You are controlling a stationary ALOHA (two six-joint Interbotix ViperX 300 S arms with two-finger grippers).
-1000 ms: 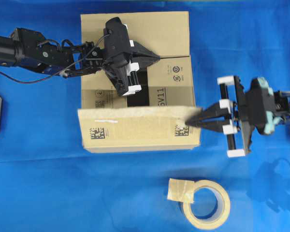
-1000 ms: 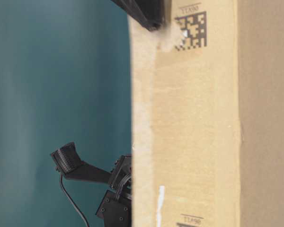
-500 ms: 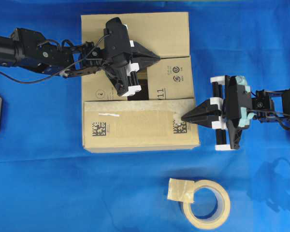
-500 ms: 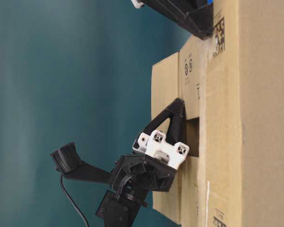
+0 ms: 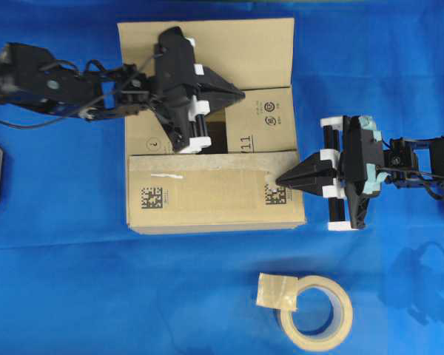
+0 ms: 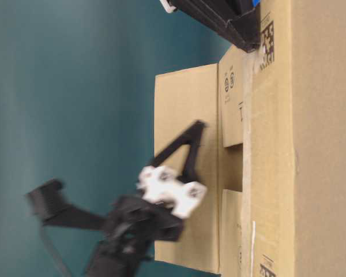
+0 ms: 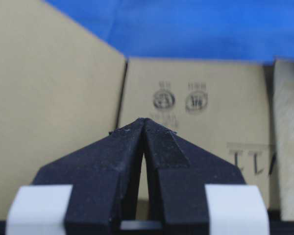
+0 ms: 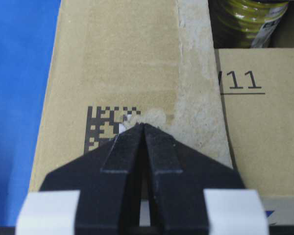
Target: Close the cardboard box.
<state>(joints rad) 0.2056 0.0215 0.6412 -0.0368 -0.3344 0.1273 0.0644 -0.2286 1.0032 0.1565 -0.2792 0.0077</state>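
Both pinched-shut hands, left hand point(image 5: 239, 92) and right hand point(image 5: 281, 180), crowd the cardboard box point(image 5: 207, 194); tape roll point(image 5: 316, 312) lies apart.

The cardboard box point(image 5: 207, 126) is brown with black printed codes; the cloth point(image 5: 74, 281) is blue; the tape roll point(image 5: 316, 312) is beige; something inside looks yellow, perhaps.
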